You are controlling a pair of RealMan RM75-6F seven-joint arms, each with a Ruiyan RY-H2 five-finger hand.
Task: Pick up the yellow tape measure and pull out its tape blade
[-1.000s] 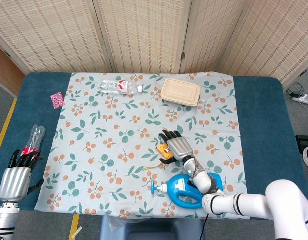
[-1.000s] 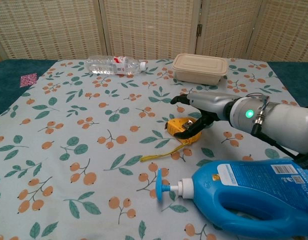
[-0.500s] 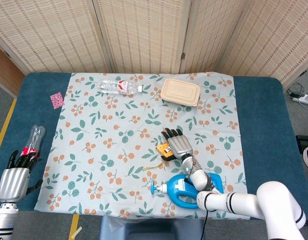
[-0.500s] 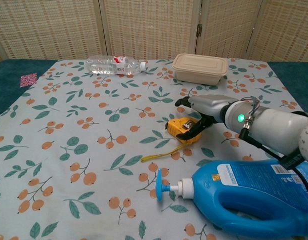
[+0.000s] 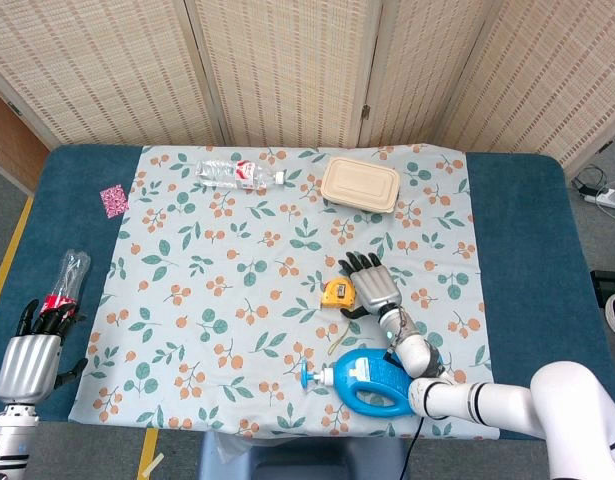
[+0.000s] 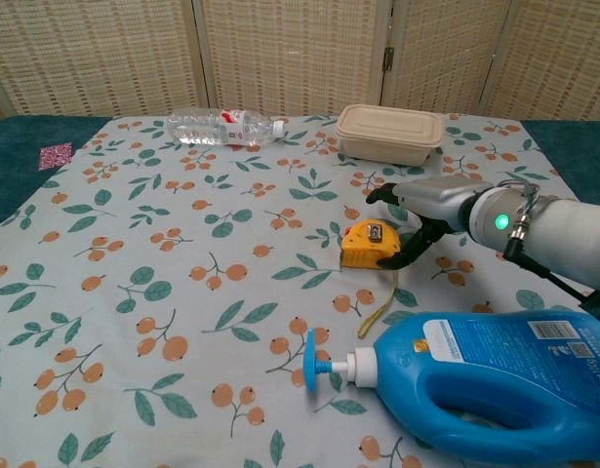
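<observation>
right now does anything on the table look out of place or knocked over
Two containers on the floral cloth lie on their sides: the clear water bottle at the far edge, and the blue detergent jug at the near edge, pump pointing left. Nothing looks spilled. The yellow tape measure has its strap trailing, beside the right hand.

Robot body: silver-and-black hands on white and grey arm segments.

The right hand (image 6: 428,202) has a brushed silver metal back and black fingers (image 5: 361,264); behind it sits a grey wrist collar with a lit green indicator, a thin black cable alongside, then a glossy white rounded forearm shell with a black ring band. The left hand (image 5: 29,358) has the same ribbed silver back, black fingers, and a grey cylindrical wrist.
</observation>
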